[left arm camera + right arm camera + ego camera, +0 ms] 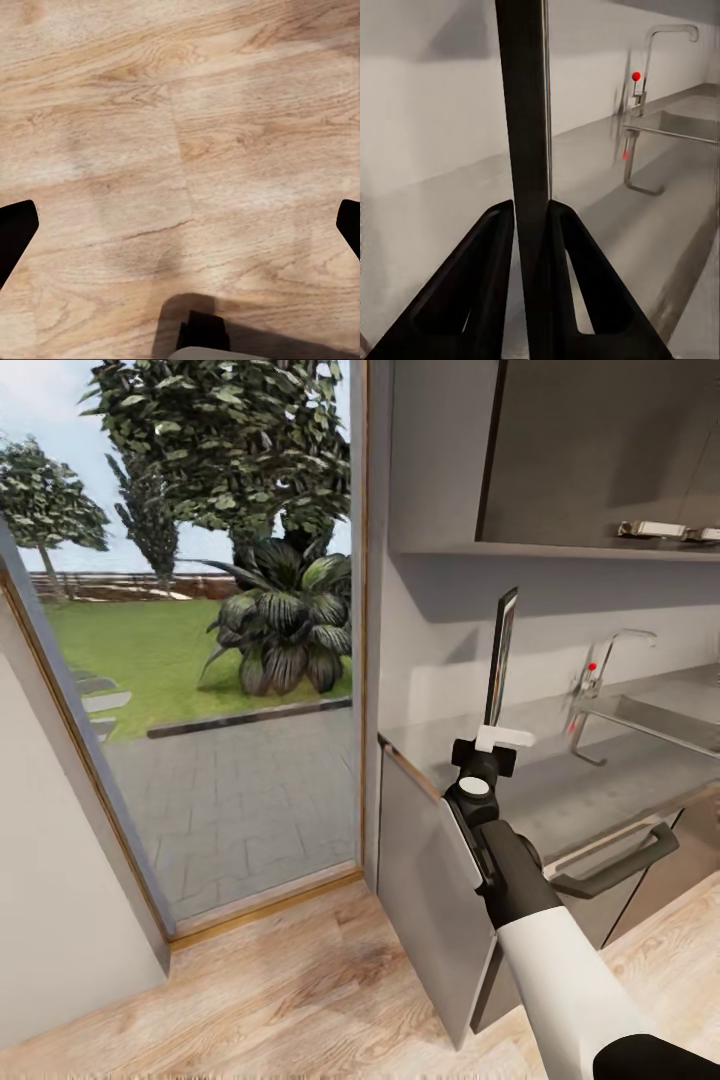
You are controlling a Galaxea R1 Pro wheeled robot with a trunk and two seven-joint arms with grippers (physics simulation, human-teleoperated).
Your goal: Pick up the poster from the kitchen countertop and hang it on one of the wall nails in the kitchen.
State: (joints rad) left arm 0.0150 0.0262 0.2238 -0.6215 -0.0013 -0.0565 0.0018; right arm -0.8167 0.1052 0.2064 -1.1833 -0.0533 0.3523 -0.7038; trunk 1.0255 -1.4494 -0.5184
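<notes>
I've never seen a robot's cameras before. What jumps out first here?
The right gripper pinches a thin dark poster, held upright and edge-on above the grey countertop. Behind it to the right stands a slim tap by the sink. At left, a big glass door opens onto lawn and trees.

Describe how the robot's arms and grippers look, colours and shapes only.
The right arm has a white forearm shell, a black wrist section with a round white cap, and a white bracket at the right gripper. Its fingers are black, wedge-shaped with hollow triangular cut-outs. The left gripper's fingers show as black tips.
</notes>
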